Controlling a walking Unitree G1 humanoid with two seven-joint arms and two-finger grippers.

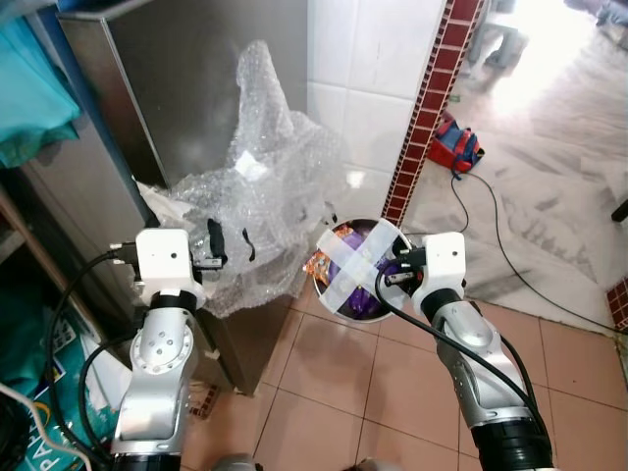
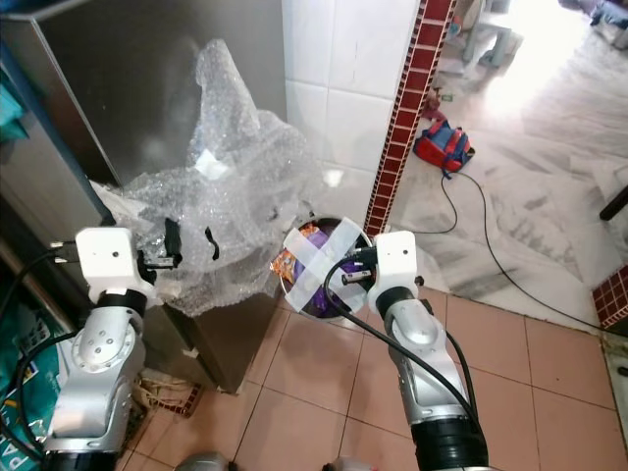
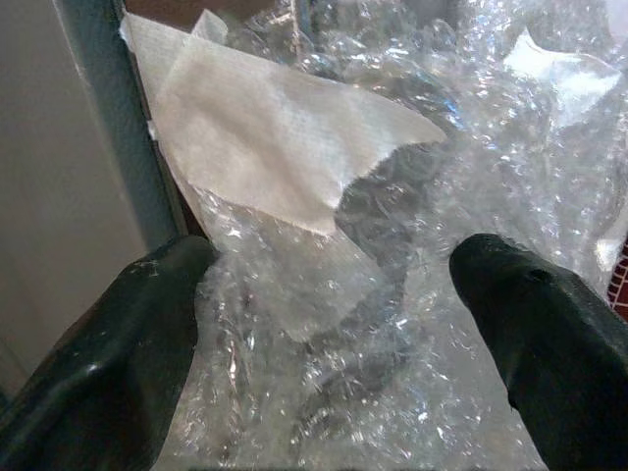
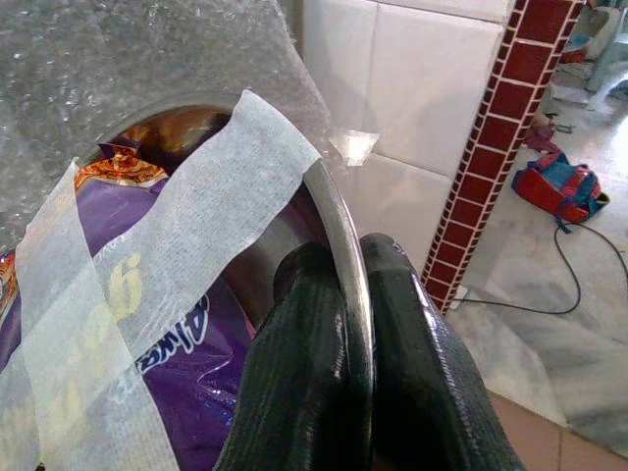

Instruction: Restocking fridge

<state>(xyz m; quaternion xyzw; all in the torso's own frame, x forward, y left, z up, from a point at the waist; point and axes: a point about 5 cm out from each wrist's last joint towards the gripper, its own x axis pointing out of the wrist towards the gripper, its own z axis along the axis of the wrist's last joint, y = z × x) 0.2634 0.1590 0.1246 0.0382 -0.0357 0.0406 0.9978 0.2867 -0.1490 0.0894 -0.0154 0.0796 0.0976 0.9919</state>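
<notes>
A round steel bowl [image 4: 336, 201] holds purple snack packets [image 4: 186, 339] under two crossed strips of white tape [image 1: 358, 260]. My right gripper [image 4: 348, 257] is shut on the bowl's rim, one finger inside and one outside, holding it above the tiled floor. A sheet of bubble wrap [image 1: 270, 167] hangs against a tall steel fridge to the left of the bowl. My left gripper [image 1: 232, 243] is open, and its fingers [image 3: 147, 324] are pressed into the wrap below a torn piece of white tape [image 3: 275, 147].
The tall steel fridge [image 1: 177, 69] stands behind the wrap, a white tiled wall with a red brick strip [image 1: 427, 108] beside it. A red and blue bag [image 1: 456, 145] and a black cable [image 1: 494, 221] lie on the marble floor to the right. Teal cloth [image 1: 29, 98] hangs far left.
</notes>
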